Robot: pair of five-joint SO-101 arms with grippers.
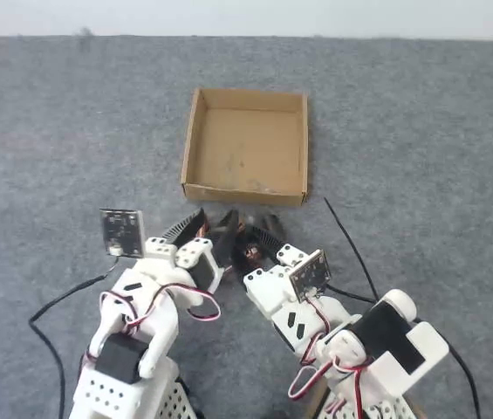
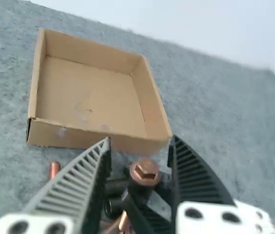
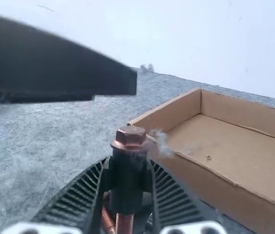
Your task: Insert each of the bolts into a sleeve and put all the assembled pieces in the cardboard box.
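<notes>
Right claw (image 3: 127, 170) is clamped on a sleeve (image 3: 126, 190) with a bolt (image 3: 129, 138) seated in it, just beside the cardboard box (image 3: 169, 114); left claw (image 2: 139, 141) is spread wide around both.

Left claw (image 2: 141, 142) agape, right claw (image 3: 127, 168) tight.

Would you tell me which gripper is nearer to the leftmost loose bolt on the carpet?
Left. The left gripper has one finger just beside that loose bolt; the right gripper, shut on the sleeve, sits beyond that finger, farther off.

One box (image 1: 244, 191), one sleeved bolt (image 3: 129, 139), loose bolts and sleeves
</notes>
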